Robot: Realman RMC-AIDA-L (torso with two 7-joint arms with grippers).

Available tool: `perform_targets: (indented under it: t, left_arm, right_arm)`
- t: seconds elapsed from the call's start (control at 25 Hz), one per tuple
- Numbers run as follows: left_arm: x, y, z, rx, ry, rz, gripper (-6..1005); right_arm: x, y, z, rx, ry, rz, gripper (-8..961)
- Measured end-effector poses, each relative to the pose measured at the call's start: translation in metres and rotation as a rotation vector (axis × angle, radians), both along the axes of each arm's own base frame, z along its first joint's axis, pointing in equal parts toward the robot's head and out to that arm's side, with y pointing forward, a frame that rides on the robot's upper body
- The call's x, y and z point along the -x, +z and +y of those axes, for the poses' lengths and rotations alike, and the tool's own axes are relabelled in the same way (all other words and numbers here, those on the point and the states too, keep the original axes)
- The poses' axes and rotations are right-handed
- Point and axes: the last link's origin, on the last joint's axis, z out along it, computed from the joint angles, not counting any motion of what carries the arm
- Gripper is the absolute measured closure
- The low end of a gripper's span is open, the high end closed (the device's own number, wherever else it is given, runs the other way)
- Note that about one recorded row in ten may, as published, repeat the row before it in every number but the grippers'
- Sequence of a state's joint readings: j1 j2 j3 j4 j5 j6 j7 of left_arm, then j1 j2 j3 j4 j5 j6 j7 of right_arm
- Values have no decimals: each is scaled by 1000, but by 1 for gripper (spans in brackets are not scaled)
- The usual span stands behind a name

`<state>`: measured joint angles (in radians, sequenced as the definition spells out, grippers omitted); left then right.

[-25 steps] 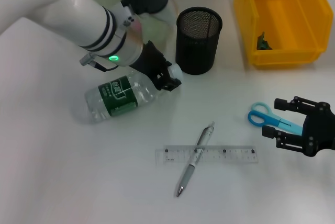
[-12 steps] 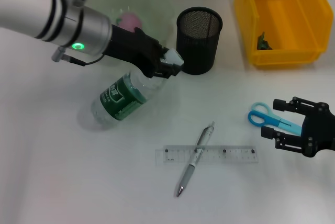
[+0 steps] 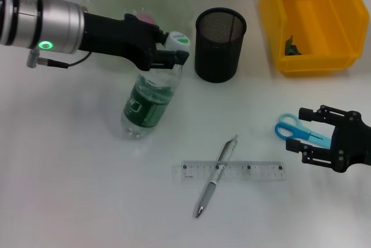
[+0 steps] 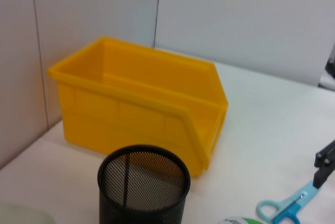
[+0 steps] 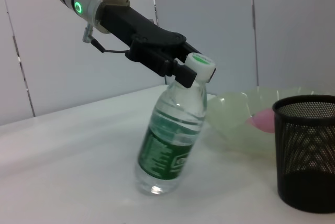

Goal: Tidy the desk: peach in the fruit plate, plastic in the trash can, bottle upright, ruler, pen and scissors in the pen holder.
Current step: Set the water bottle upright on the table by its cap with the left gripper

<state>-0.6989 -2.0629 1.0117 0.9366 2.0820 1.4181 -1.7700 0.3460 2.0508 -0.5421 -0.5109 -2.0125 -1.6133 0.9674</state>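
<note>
Bottle [image 3: 149, 99] is up from lying flat to a steep tilt, base on the desk just left of the pen holder [image 3: 219, 44], cap leaning toward it. Left gripper [image 3: 172, 57] stays pinched on the neck, so righting is nearly done. Right gripper [image 3: 316, 138] hangs spread over the scissors [image 3: 297, 131], well right of the holder.

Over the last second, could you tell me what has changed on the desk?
The left gripper, shut on the bottle at its neck, has swung it up from lying flat to steeply tilted. The pen, ruler, scissors and right gripper stayed put.
</note>
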Motion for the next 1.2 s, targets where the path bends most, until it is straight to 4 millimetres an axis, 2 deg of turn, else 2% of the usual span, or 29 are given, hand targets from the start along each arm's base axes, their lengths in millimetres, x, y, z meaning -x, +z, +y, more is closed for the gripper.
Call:
perform_targets:
  t: [0.48,0.68,1.2]
  left_arm:
    - [17,19,-10,-38,-8,-97,553]
    - [30,32,-18,-92,-21,-186,554]
    - [44,36,-25,-146,-37,-207,545]
  right_arm:
    - [6,-3,3,24,20,9,212]
    - [8,-5,4,35,30,8,212]
    - [15,-11,7,53,54,11,212]
